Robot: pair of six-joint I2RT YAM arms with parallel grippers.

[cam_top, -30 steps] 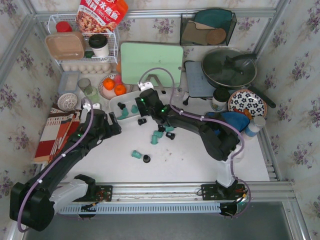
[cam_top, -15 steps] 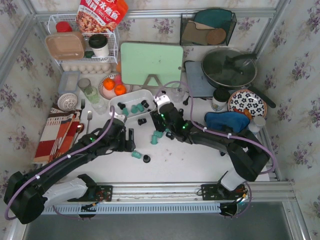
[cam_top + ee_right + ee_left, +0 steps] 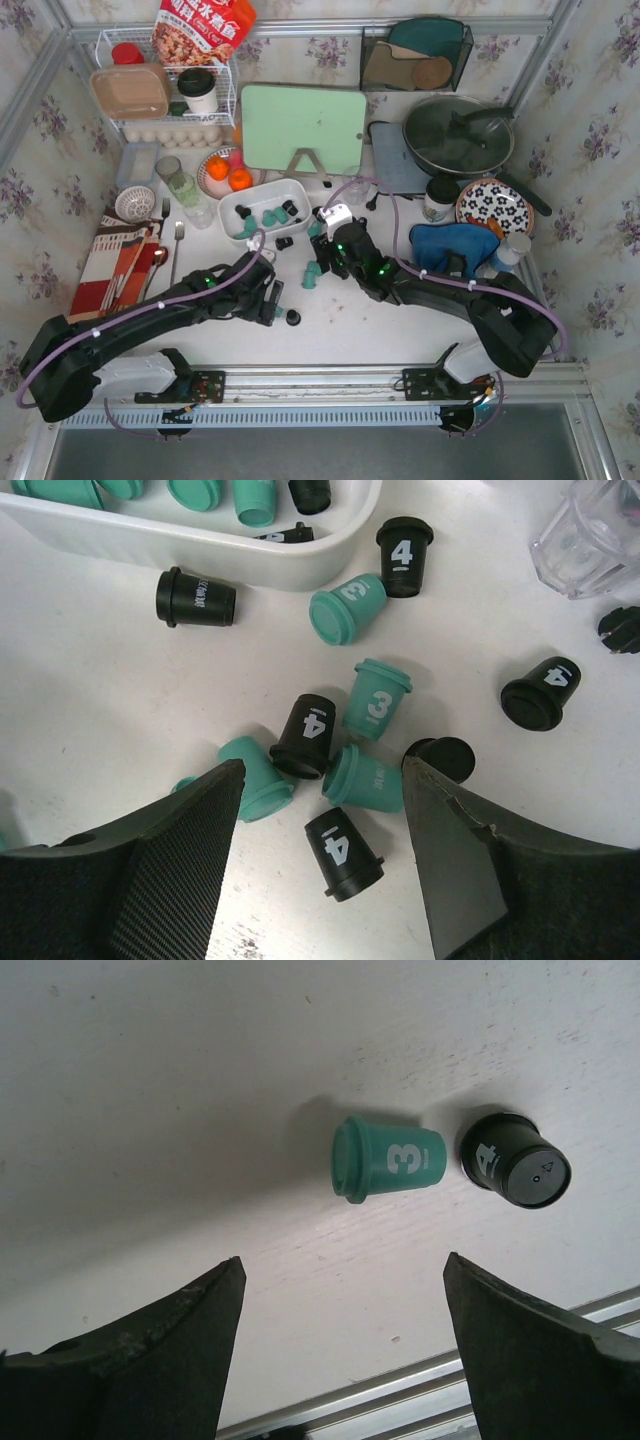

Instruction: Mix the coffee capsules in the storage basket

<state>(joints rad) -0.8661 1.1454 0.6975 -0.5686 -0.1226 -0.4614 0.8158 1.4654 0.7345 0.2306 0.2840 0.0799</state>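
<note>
Bright, even light; soft shadows.

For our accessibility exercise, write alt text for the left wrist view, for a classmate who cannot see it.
A teal capsule marked 3 lies on its side on the white table, with a black capsule marked 4 close beside it. The left claw hangs open near them, holding nothing.
</note>
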